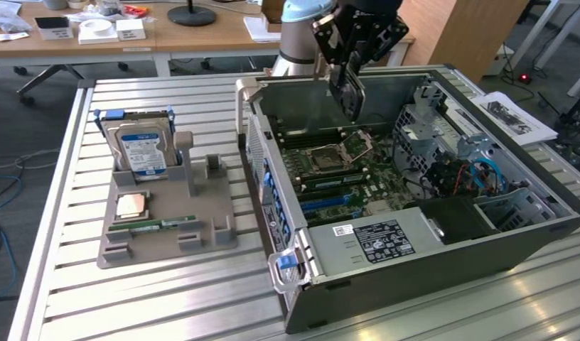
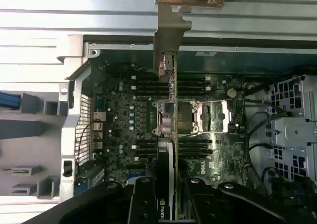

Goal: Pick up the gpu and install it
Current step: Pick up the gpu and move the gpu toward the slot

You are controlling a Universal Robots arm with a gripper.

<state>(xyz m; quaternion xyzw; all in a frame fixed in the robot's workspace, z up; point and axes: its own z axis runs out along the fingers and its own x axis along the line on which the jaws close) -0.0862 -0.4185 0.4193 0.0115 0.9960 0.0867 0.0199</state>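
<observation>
1. The gripper (image 1: pixel 347 62) is up over the open computer case (image 1: pixel 517 241), jaws drawn in narrow and clamped on the gpu (image 1: pixel 348 96).
2. The card hangs on edge straight below the jaws, its top pinched between them and the rest of it dropping into the case.
3. In the wrist view the gpu (image 2: pixel 171 135) runs edge-on away from the jaws, with its metal bracket (image 2: pixel 168 30) at the far end.
4. Under it lies the motherboard (image 1: pixel 366 170). The card is over the CPU socket (image 1: pixel 333 153) area and looks clear of the board, though from this angle that is hard to judge.
5. Off on the exterior view's left, the grey holder (image 1: pixel 157 245) on the table (image 1: pixel 129 305) carries the hard drive (image 1: pixel 143 149) and the memory stick (image 1: pixel 153 224), well apart from the gripper.
</observation>
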